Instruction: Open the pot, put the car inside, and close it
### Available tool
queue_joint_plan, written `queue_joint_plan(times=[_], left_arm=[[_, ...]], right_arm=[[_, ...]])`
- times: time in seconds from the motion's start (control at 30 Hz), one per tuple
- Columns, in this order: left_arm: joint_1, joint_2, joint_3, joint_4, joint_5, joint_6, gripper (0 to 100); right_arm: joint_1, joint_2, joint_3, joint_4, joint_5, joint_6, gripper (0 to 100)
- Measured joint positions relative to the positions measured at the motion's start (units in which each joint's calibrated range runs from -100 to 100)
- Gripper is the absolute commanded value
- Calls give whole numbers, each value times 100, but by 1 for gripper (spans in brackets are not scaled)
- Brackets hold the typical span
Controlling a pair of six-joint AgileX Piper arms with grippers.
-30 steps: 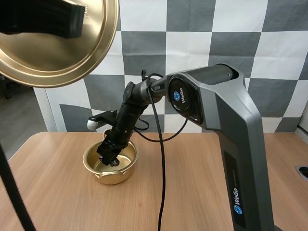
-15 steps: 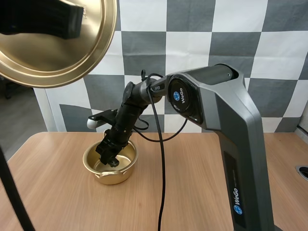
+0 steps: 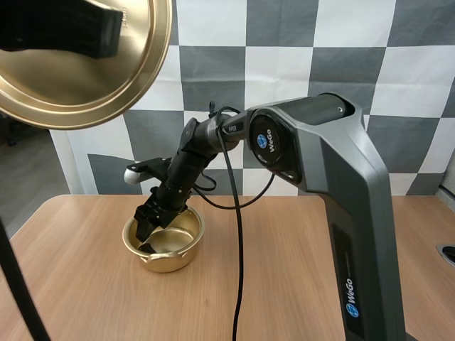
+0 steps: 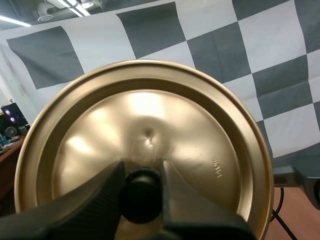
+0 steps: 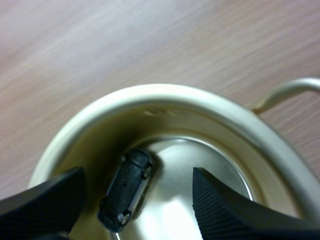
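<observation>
**Car lies in the pot; the lid's way down is blocked by the right hand**

High view: the small gold metal pot (image 3: 165, 246) stands near the far edge of the light wooden surface (image 3: 284, 270), left of the middle. The right hand (image 3: 147, 231) dips over the pot's left rim. The round brass-coloured metal lid (image 3: 78, 78) hangs high on the left, well apart from the pot, which lies below it and to its right.

Left wrist view: the left hand (image 4: 142, 170) is clamped on the lid's black knob (image 4: 141, 196), so this arm alone can do the closing.

Right wrist view: the right hand's fingers stand apart, gripping nothing. The small black toy car (image 5: 126, 189) rests on its side inside the pot, its long axis along the wall, between the fingers. I judge this hand must clear the rim before the lid descends.
</observation>
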Motion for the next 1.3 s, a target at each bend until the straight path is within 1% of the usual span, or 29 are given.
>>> queue_joint_plan(times=[0.2, 0.37, 0.53, 0.73, 0.77, 0.8, 0.83, 0.97, 1.3], left_arm=[[0, 0, 0, 0, 0, 0, 0], [0, 0, 0, 5, 0, 12, 0], [0, 0, 0, 176, 0, 52, 0], [0, 54, 0, 251, 0, 52, 0], [0, 83, 0, 282, 0, 52, 0], [0, 305, 0, 280, 0, 52, 0], [0, 401, 13, 280, 0, 52, 0], [0, 945, 329, 244, 0, 52, 0], [0, 1212, 565, 228, 0, 52, 0]], right_arm=[[0, -291, -100, -207, 89, -12, 100], [-8, -557, -235, -648, 433, 12, 100], [-114, -1054, -235, -1124, 354, 69, 100], [-228, -1332, -235, -1168, 197, 262, 100], [-270, -1477, -235, -1168, 149, 338, 100], [-586, -2171, -235, -1069, 12, 541, 100], [-771, -2537, -235, -970, 14, 541, 100], [-1133, -3235, -235, -944, 55, 541, 100], [-1388, -3862, -235, -956, 79, 541, 100]])
